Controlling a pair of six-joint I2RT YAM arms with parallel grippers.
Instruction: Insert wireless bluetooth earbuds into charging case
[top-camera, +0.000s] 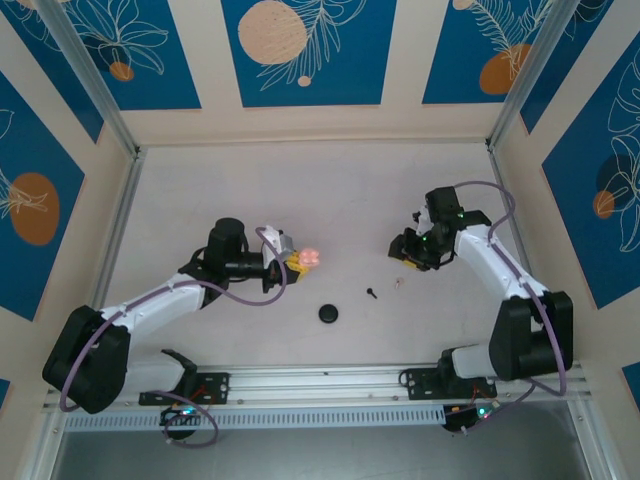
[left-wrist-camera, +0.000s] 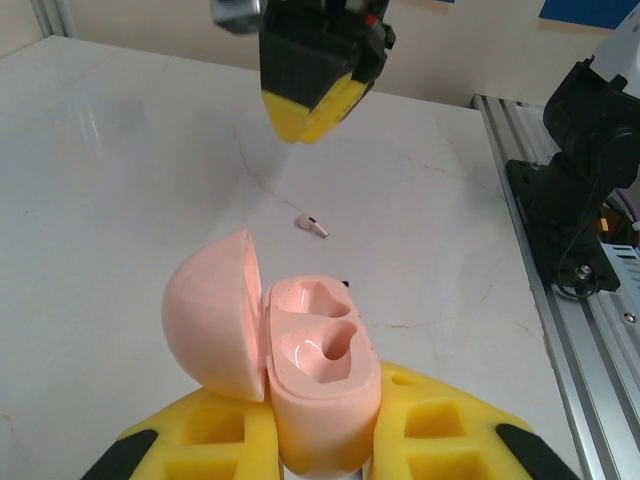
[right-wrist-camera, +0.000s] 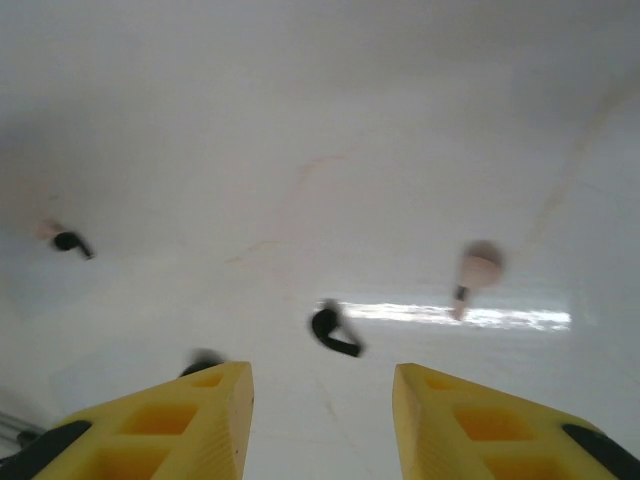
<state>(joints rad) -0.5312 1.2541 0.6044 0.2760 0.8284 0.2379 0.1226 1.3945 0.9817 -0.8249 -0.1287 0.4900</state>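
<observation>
Two robot arms: left arm (top-camera: 150, 300), right arm (top-camera: 495, 265). Two grippers: left gripper (top-camera: 300, 261), right gripper (right-wrist-camera: 320, 380). One pale pink charging case (left-wrist-camera: 320, 370) with two empty wells (left-wrist-camera: 335, 345). Two earbuds: black earbud (top-camera: 371, 293), pinkish earbud (left-wrist-camera: 312, 224). One round black disc (top-camera: 329, 313).

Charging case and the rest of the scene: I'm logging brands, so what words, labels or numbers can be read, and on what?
None: the charging case is plain pink, the wall panels carry only leaf and circle drawings, and the earbud is too small to tell.
</observation>
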